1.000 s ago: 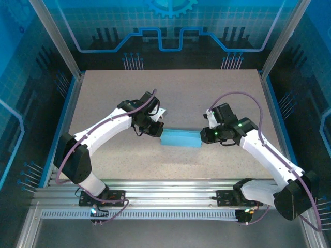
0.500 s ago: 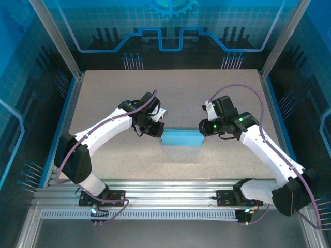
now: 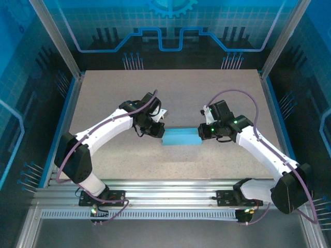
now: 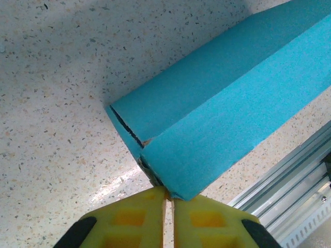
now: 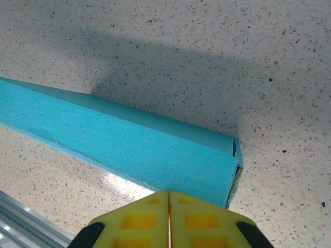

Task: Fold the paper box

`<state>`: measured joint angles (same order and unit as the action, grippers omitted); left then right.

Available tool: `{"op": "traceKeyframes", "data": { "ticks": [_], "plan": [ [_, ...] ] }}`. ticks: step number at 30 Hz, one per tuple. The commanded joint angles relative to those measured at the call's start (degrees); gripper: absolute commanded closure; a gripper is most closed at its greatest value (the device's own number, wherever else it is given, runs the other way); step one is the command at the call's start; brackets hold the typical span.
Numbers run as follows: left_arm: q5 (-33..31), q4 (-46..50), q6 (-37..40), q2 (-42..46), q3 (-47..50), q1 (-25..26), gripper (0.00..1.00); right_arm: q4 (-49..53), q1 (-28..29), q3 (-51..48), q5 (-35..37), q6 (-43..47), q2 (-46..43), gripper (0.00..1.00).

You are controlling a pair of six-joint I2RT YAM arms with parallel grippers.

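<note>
Blue cardboard sits just below the centre of the top view: the paper box (image 3: 181, 137), folded into a long narrow shape, lies flat on the speckled worktop (image 3: 170, 93). We see the left tool (image 3: 159, 132) at its left end and the right tool (image 3: 202, 132) at its right end. From up here we cannot tell whether they touch the box or only stand close to it.

From the left wrist, the paper box (image 4: 227, 103) runs from the bottom centre to the upper right of the frame. Its near end shows a dark seam. The left tool (image 4: 169, 199) has its yellow pads nearly together, with a thin slit between them, right at the box's near corner. We cannot tell whether they nip the edge. A metal rail (image 4: 289, 181) crosses the lower right.

From the right wrist, the paper box (image 5: 129, 144) stretches from the left edge to the lower right. The right tool (image 5: 168, 194) is nearly closed just below its end and holds nothing.
</note>
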<state>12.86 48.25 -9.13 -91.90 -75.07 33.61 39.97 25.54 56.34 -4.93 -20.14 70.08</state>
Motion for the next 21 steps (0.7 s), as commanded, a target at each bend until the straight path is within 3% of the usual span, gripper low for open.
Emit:
{"op": "traceKeyframes", "data": {
  "ticks": [1,5,9,15,21],
  "plan": [
    [0.4,2.4,-1.0,-1.0,0.3,0.6,0.80,-1.0,0.2,-1.4,-0.3,-0.9,-1.3,0.90],
    [1.7,2.9,-1.8,1.3,0.0,0.7,0.68,-1.8,0.2,-2.9,-0.4,-1.6,-1.8,0.91],
    [4.7,4.2,-1.4,4.9,-0.9,0.5,0.62,-2.3,0.2,-3.9,-0.6,-2.0,-2.0,0.91],
    [8.9,3.2,-2.2,6.5,-3.6,-0.7,0.60,-2.5,0.2,-4.6,-1.1,-1.9,-1.9,0.92],
    [10.4,-0.8,-2.7,2.3,-5.2,-1.1,0.62,-2.6,0.2,-4.7,-1.7,-1.9,-1.9,0.92]
  ]
}}
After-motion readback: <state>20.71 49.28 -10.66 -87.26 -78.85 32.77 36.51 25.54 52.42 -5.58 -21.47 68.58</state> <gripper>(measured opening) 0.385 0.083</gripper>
